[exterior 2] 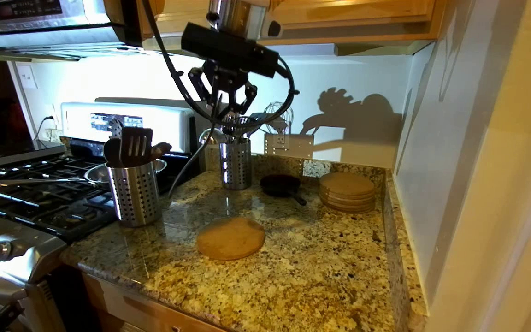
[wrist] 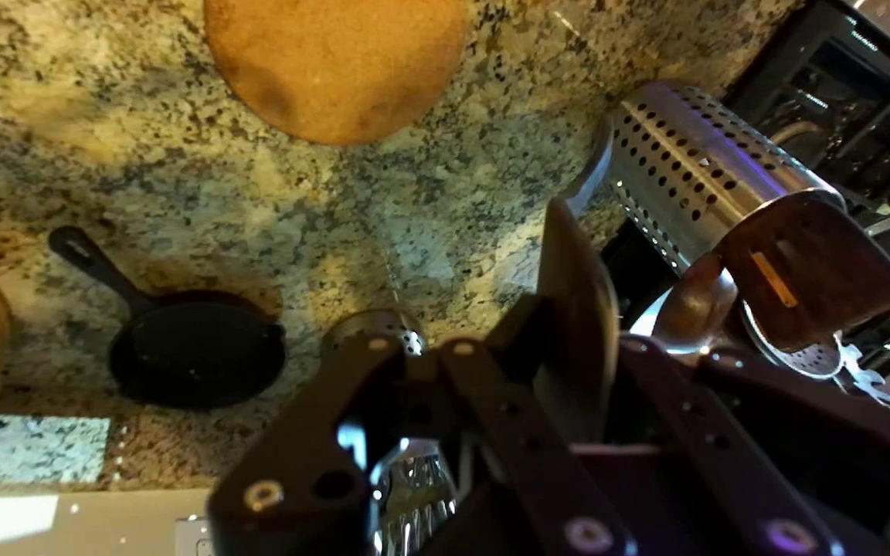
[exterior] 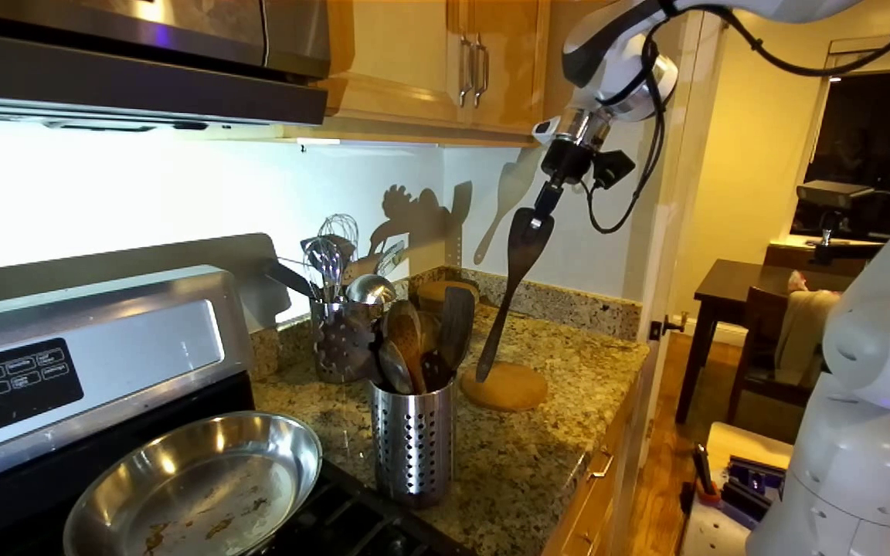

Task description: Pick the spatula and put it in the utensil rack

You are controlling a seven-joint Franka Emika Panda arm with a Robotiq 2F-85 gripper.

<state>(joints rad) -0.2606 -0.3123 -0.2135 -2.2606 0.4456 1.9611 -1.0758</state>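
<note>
My gripper [exterior: 545, 202] is shut on the brown wooden spatula [exterior: 518, 259]. It grips the spatula by its head; the handle hangs down at a slant in the air. In an exterior view the gripper [exterior 2: 221, 109] shows from behind and the spatula [exterior 2: 191, 161] appears edge-on. In the wrist view the spatula [wrist: 578, 286] stands between the fingers [wrist: 568, 340]. Two perforated silver utensil racks hold utensils: a front rack [exterior: 414, 455], also seen in an exterior view [exterior 2: 134, 196] and the wrist view [wrist: 692, 162], and a back rack [exterior 2: 235, 166]. The handle's end is outside both.
A steel frying pan [exterior: 198, 479] sits on the stove beside the front rack. A wooden disc [exterior 2: 231, 238] lies on the granite counter. A small black skillet [exterior 2: 280, 185] and a stack of wooden discs [exterior 2: 347, 192] are at the back. Cabinets [exterior: 429, 69] hang above.
</note>
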